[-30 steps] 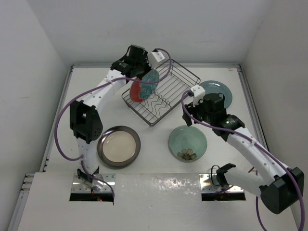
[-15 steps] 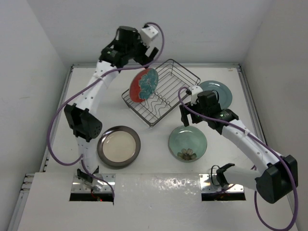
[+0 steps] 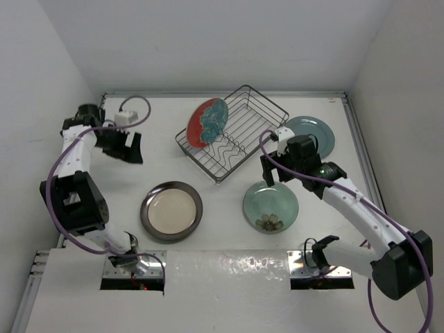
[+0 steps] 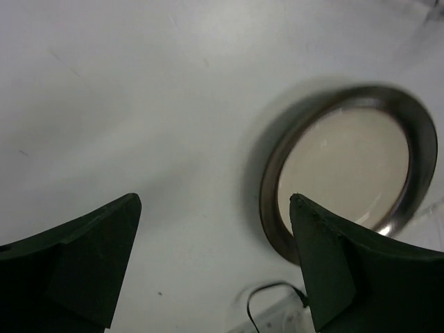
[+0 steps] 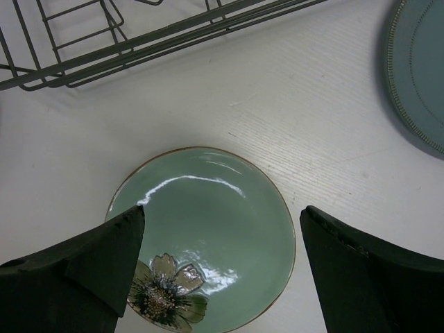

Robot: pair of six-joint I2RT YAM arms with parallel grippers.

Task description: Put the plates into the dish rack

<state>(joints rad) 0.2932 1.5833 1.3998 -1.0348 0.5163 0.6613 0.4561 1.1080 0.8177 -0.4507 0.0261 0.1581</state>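
Near the counter's left edge the left gripper (image 3: 127, 152) hangs with jaws spread and empty, above and apart from the cream plate (image 3: 171, 211), which lies flat toward the near edge. At the middle of the far edge the dish rack (image 3: 243, 135) holds the red plate (image 3: 207, 122), tilted on edge at its left end. The right gripper (image 5: 222, 211), jaws spread and empty, hovers over the pale green plate (image 3: 270, 206), while the grey-teal plate (image 3: 322, 132) lies flat near the right edge.

Left arm (image 3: 69, 154) bent up beside the tabletop's left edge, left gripper (image 3: 127, 148) angled downward, jaws spread wide; right arm (image 3: 357, 211) stretched toward right-centre, right gripper (image 3: 276, 173) likewise downward, jaws spread wide.
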